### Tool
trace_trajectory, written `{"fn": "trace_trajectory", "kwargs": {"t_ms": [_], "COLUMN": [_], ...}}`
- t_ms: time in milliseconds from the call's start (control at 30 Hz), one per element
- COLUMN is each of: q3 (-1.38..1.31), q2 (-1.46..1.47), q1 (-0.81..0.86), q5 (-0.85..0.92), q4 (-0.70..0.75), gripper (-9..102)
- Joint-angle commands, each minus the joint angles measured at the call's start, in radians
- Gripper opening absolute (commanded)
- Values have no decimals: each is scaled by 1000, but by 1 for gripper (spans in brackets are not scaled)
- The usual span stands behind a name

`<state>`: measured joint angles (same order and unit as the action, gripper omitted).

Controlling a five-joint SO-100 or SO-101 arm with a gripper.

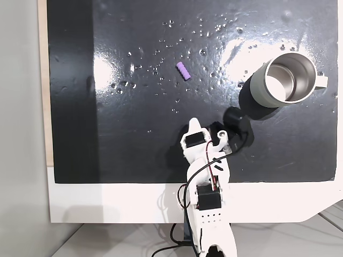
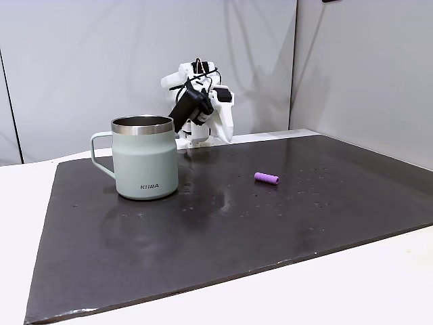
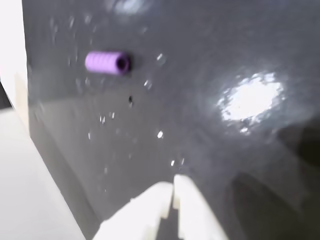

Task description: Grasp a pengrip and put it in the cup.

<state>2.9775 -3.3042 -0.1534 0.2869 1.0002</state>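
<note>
The pengrip (image 1: pixel 183 70) is a small light-purple ribbed tube lying on its side on the black mat (image 1: pixel 134 139). It also shows at mid-right in a fixed view (image 2: pixel 266 178) and at upper left in the wrist view (image 3: pixel 106 62). The cup (image 1: pixel 258 88) is a grey-green steel mug with a shiny inside, standing upright at the mat's right side, handle pointing away from the arm (image 2: pixel 145 162). My gripper (image 1: pixel 192 125) hangs folded near the arm's base, well short of the pengrip. Its white fingertips (image 3: pixel 173 184) meet with nothing between them.
Water droplets and glare spots dot the mat around the pengrip. A white table (image 1: pixel 107 203) borders the mat, with a wooden strip (image 1: pixel 43 80) on the left. Grey walls (image 2: pixel 81 61) stand behind the arm. Black cables (image 1: pixel 179 235) trail from the base.
</note>
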Motion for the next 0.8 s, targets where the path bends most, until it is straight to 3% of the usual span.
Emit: {"fn": "trace_trajectory", "kwargs": {"t_ms": [0, 400, 567, 767], "q3": [-193, -963, -999, -1072], "q2": [58, 856, 887, 1039], "q1": [-41, 77, 75, 20], "q5": [160, 796, 1098, 1321], "q4": [57, 245, 114, 61], "gripper": [0, 0, 6, 12]}}
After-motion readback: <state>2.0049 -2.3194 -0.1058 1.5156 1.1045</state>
